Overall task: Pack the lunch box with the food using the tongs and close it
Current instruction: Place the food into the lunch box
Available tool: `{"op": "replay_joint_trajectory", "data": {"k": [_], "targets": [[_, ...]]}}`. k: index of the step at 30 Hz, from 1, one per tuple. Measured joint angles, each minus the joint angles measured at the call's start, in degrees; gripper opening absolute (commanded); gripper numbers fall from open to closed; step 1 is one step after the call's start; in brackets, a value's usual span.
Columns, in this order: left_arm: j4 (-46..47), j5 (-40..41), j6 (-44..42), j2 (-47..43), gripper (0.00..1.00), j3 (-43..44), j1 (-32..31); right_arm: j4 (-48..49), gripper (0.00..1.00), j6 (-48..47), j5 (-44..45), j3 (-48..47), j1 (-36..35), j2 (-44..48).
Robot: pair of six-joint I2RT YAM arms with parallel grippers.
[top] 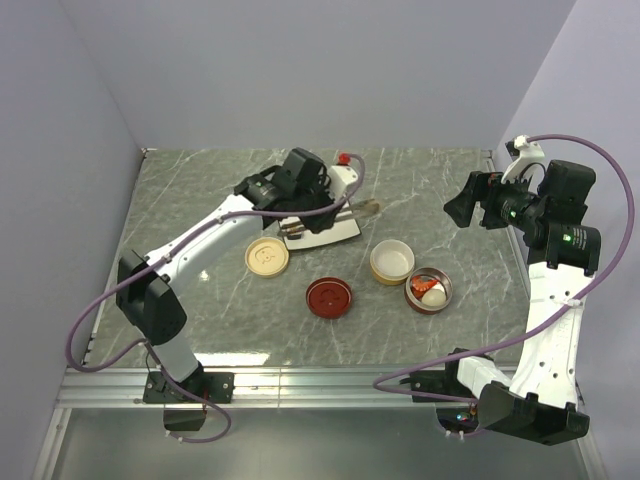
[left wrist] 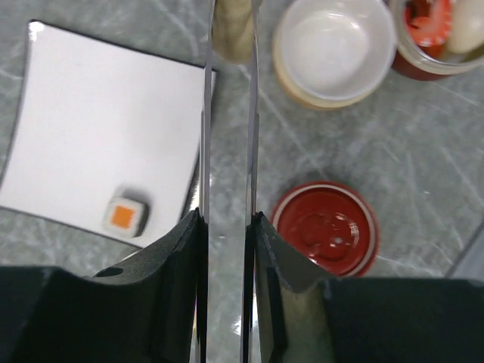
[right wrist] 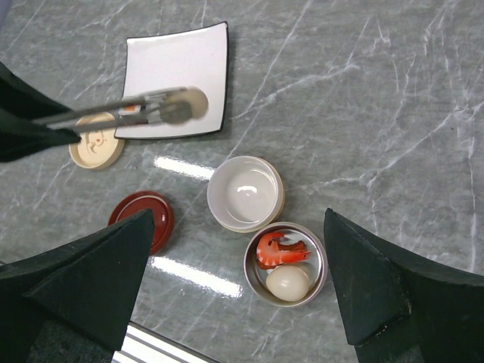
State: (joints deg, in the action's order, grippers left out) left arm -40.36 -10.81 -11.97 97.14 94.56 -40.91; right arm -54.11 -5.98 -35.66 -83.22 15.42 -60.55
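L gripper (left wrist: 227, 249) clamped on tongs (left wrist: 205, 151). Tong arms squeezed near-parallel, tips pinching nothing. Tips in air near white plate (left wrist: 91, 113). Sushi roll (left wrist: 125, 216), dark wrap w/ orange centre, lies on plate beside tong arms, not touching. Shrimp (right wrist: 280, 249) + white egg (right wrist: 288, 282) in round tin (right wrist: 324, 261). R gripper (right wrist: 238, 280) jaws wide, empty.

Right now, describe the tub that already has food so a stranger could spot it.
On the grey table, right of the white plate, two round tubs sit together. It is the right-hand tub, silver-rimmed, red-sided, holding a shrimp and an egg; its cream neighbour is empty.
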Motion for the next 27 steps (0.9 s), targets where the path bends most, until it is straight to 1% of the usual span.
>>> {"op": "replay_joint_trajectory", "data": {"k": [6, 13, 21, 27], "targets": [[-0.92, -0.48, 2.29, 1.33, 0.30, 0.00, -5.51, -0.02, 1.00, 0.00, 0.00, 0.00, 0.00, -0.02], [-0.94, 0.00, 3.30, 4.09, 0.30, 0.00, -9.75, -0.02, 1.00, 0.00, 0.02, 0.00, 0.00, -0.02], [-1.05, 0.61, 3.87, 7.78, 0.31, 0.00, -11.54, 0.00, 1.00, -0.02, 0.04, 0.00, 0.00, 0.00], [-1.27, 0.46, 3.85, 9.70, 0.35, 0.00, -12.04, 0.04, 1.00, -0.04, 0.04, 0.22, 0.00, 0.15]]}}
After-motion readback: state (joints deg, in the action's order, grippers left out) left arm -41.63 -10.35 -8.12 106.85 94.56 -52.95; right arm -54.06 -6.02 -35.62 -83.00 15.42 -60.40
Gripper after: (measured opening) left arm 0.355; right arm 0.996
